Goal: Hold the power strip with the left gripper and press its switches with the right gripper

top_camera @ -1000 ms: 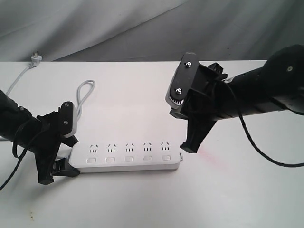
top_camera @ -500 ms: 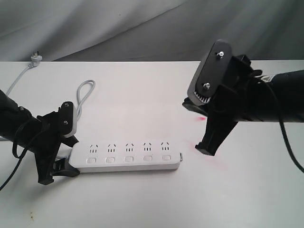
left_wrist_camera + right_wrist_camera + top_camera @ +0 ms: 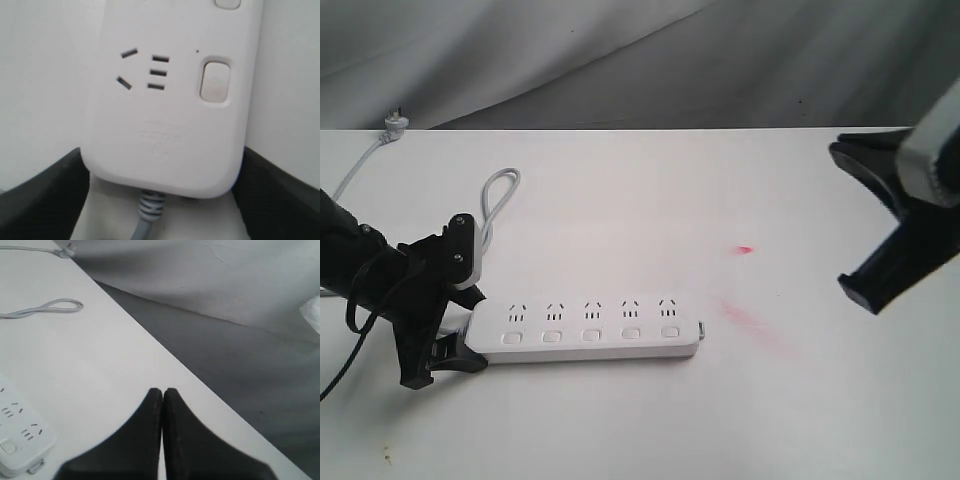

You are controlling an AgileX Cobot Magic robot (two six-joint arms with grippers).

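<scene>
The white power strip (image 3: 588,330) lies flat on the white table, its five switches (image 3: 591,335) in a row under the socket groups. My left gripper (image 3: 470,325) is shut on the strip's cord end, one black finger against each long side. In the left wrist view, the strip (image 3: 165,125) fills the frame between the fingers (image 3: 45,200), with one switch (image 3: 215,81) and the grey cord (image 3: 147,215) showing. My right gripper (image 3: 868,290) is at the far right, well away from the strip. Its fingertips (image 3: 162,391) are pressed together with nothing between them. The strip's far end (image 3: 20,440) shows there.
The cord loops (image 3: 500,195) behind the strip and runs to a plug (image 3: 395,122) at the table's back left. Red smears (image 3: 750,325) mark the table to the right of the strip. Grey cloth (image 3: 620,60) hangs behind the far edge.
My right gripper has pulled away from the strip's right end, moving right to the edge of the exterior view. The left gripper and the strip have not moved.
</scene>
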